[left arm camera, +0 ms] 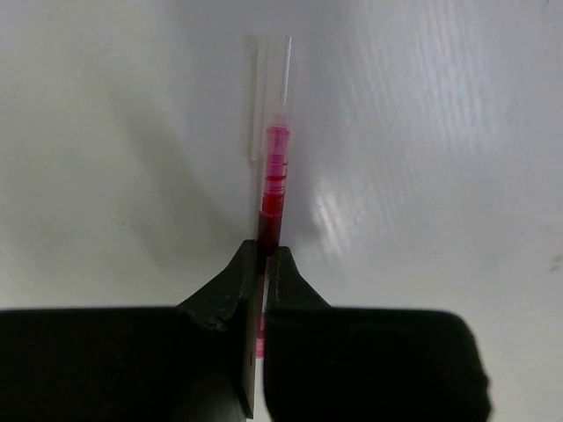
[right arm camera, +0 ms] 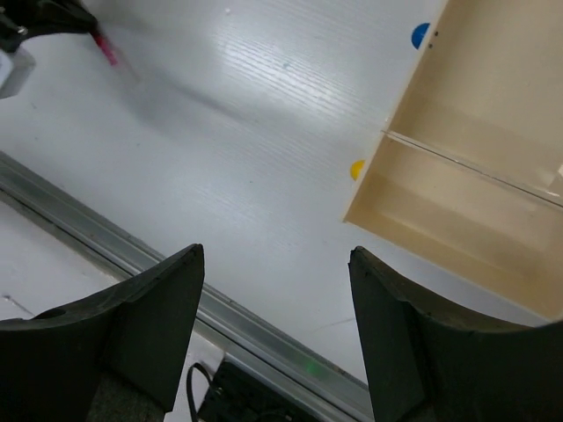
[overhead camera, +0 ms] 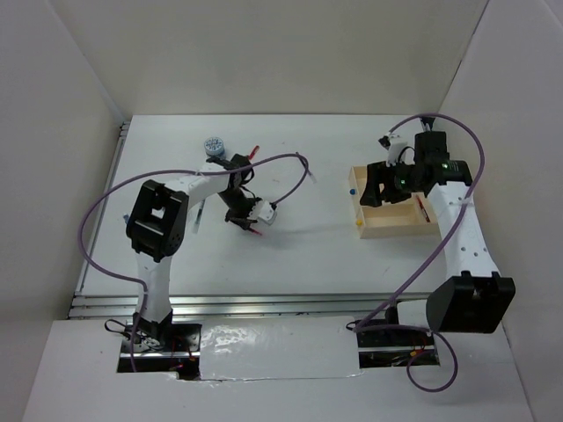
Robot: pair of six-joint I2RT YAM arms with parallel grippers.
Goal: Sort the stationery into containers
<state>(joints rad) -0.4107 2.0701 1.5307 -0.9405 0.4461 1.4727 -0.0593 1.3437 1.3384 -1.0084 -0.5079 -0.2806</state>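
Observation:
My left gripper (left arm camera: 264, 251) is shut on a thin red-ended pen (left arm camera: 274, 189) and holds it just above the white table; in the top view it (overhead camera: 250, 225) is left of centre, with the pen's red tip (overhead camera: 258, 233) showing. The beige divided tray (overhead camera: 391, 230) sits at the right. My right gripper (right arm camera: 277, 264) is open and empty, hovering by the tray's left side (right arm camera: 457, 202) above the table. A blue-and-white patterned roll (overhead camera: 214, 145) stands at the back left. Another red-ended pen (overhead camera: 254, 150) lies near it, and a thin pen (overhead camera: 198, 215) lies beside the left arm.
A blue dot (overhead camera: 350, 188) and a yellow dot (overhead camera: 358, 225) mark the tray's left outer side. A metal rail (overhead camera: 220, 303) runs along the near table edge. White walls enclose the table. Purple cables loop over both arms.

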